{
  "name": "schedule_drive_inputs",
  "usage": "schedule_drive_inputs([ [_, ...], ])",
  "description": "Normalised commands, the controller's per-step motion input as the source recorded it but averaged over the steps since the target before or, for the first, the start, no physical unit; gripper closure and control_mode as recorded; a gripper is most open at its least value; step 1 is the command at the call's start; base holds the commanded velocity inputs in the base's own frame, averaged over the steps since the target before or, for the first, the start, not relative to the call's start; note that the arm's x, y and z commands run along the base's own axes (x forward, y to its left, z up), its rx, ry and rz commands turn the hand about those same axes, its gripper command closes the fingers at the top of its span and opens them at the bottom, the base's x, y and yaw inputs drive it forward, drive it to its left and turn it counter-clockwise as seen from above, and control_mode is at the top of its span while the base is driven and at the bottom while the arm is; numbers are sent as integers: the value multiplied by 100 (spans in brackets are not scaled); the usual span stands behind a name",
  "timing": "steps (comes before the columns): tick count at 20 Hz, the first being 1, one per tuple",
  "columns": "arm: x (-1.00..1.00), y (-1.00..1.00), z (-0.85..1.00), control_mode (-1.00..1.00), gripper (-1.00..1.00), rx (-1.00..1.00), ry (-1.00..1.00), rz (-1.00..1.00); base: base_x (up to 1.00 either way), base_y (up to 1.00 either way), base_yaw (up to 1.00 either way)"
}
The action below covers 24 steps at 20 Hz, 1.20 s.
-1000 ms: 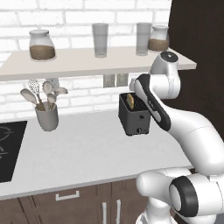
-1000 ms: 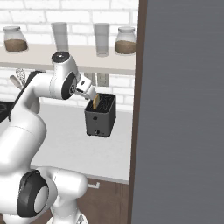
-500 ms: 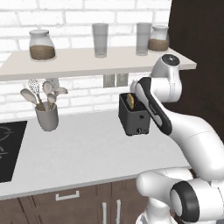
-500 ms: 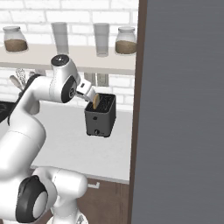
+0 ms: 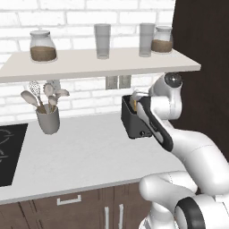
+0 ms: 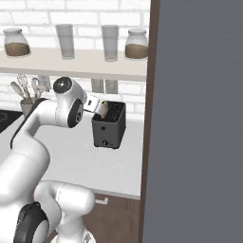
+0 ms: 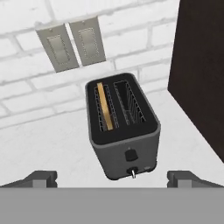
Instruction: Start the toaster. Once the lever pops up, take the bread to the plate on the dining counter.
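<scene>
Gripper [image 7: 112, 178] hangs with its jaws spread wide, holding nothing, above the toaster's [image 7: 124, 127] front. Beneath it the toaster stands on the white worktop [image 7: 48, 144], and the bread [image 7: 104, 106] sits in the toaster's left slot.

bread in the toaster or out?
In. The bread stands on edge in one slot of the toaster; the other slot is empty. The open pincer hovers above, touching neither.
</scene>
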Motion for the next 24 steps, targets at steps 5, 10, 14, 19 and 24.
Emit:
schedule_drive_inputs([
  [5, 27, 0, -7, -100, -100, -3, -1, 0, 0, 0, 0],
  [10, 36, 0, -4, -100, -100, 0, 1, 0, 0, 0, 0],
  [14, 30, 0, -10, -100, -100, 0, 4, 0, 0, 0, 0],
  [19, 9, 1, -15, -100, -100, 0, 3, 0, 0, 0, 0],
  [24, 1, 0, -32, -100, -100, -1, 4, 0, 0, 0, 0],
])
